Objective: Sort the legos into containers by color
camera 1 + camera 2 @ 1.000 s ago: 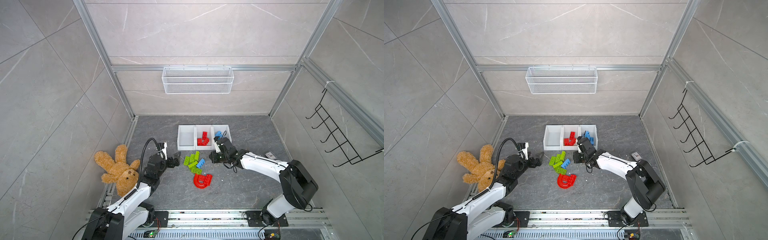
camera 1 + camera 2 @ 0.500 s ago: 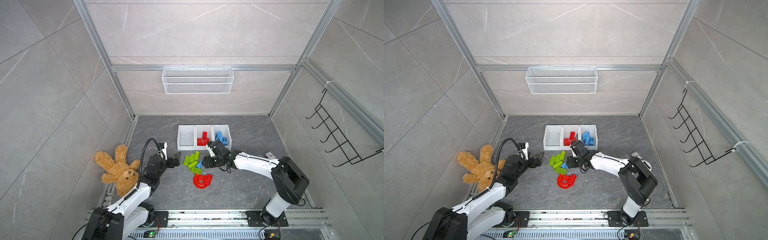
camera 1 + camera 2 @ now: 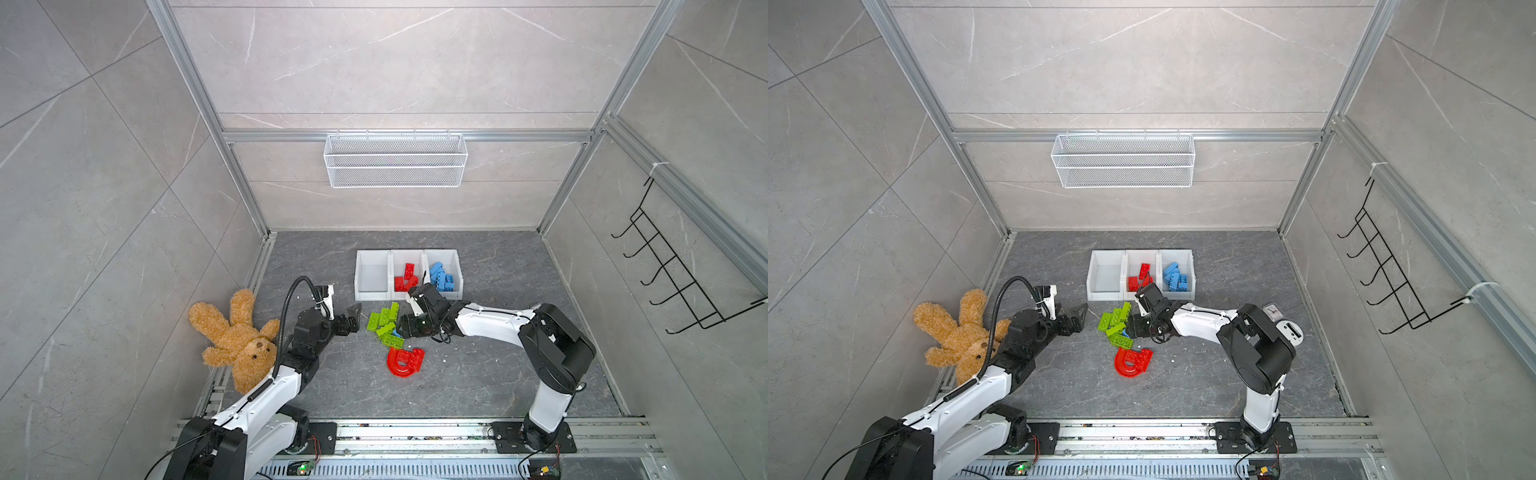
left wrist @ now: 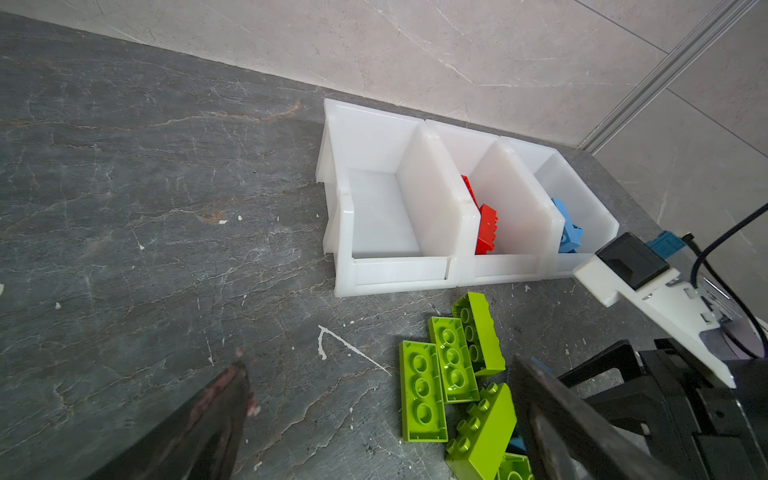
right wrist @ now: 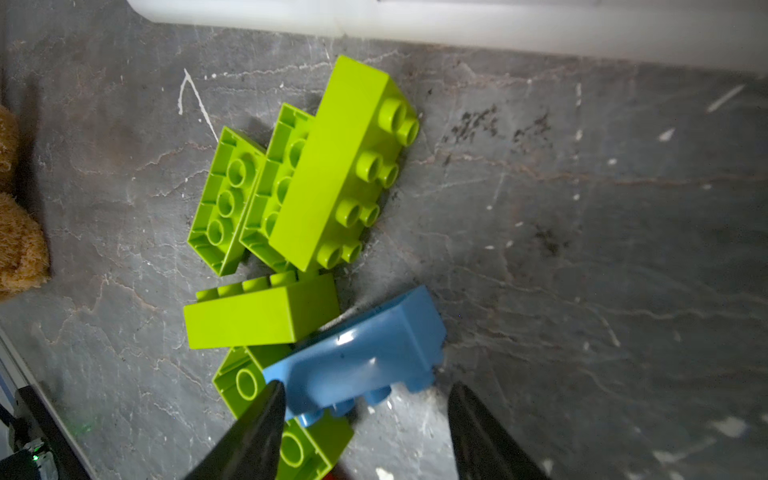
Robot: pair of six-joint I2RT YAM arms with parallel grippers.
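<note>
R gripper (image 5: 366, 384) at 1 loose blue brick (image 5: 361, 349); fingers apart, nothing clamped.
Blue brick lies tilted on the floor (image 3: 478, 374) just ahead of the R fingertips, one end overlapping a green brick, and one fingertip (image 5: 270, 399) overlaps that end in the wrist view. Contact can't be confirmed. Green bricks (image 5: 340, 166): qty 5, clustered and touching, just in front of the bins (image 3: 372, 294). Red arch (image 3: 403, 362): qty 1, on the floor near the cluster, on the robot's side. Bins: qty 3, joined in a row. Mid bin holds red bricks (image 3: 406, 277), approx. 3; R bin holds blue bricks (image 3: 442, 277), count not resolvable. L gripper (image 4: 378, 361): fingers apart, nothing between them, low beside the green cluster. Teddy bear (image 3: 241, 336): qty 1, at the L edge.
</note>
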